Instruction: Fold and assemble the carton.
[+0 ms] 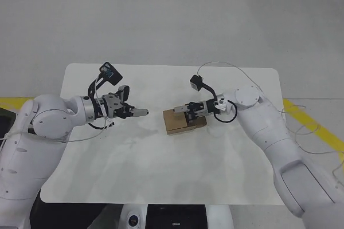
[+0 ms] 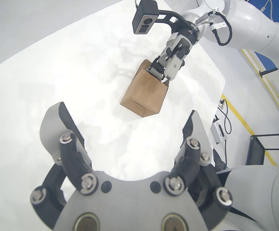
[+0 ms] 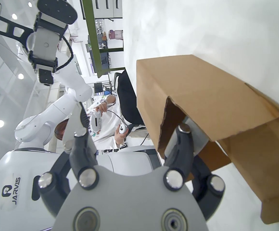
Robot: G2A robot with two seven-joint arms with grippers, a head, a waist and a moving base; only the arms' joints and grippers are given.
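A brown carton (image 1: 180, 121) lies on its side near the middle of the white table (image 1: 160, 172), one end closed and the other end open. My right gripper (image 1: 189, 109) is at the open end (image 3: 202, 85). It stands open, one finger (image 3: 185, 133) tucked inside under the top panel and the other finger (image 3: 81, 123) outside in the air. My left gripper (image 1: 139, 112) hovers over the table a short way from the carton's closed end (image 2: 144, 92). That gripper (image 2: 127, 126) is open with nothing between its fingers.
A thin cable (image 1: 241, 71) loops over the table's back right part behind the right arm. Bare tabletop lies in front of the carton and between it and the left gripper. Yellow floor tape (image 1: 309, 123) runs past the table's right edge.
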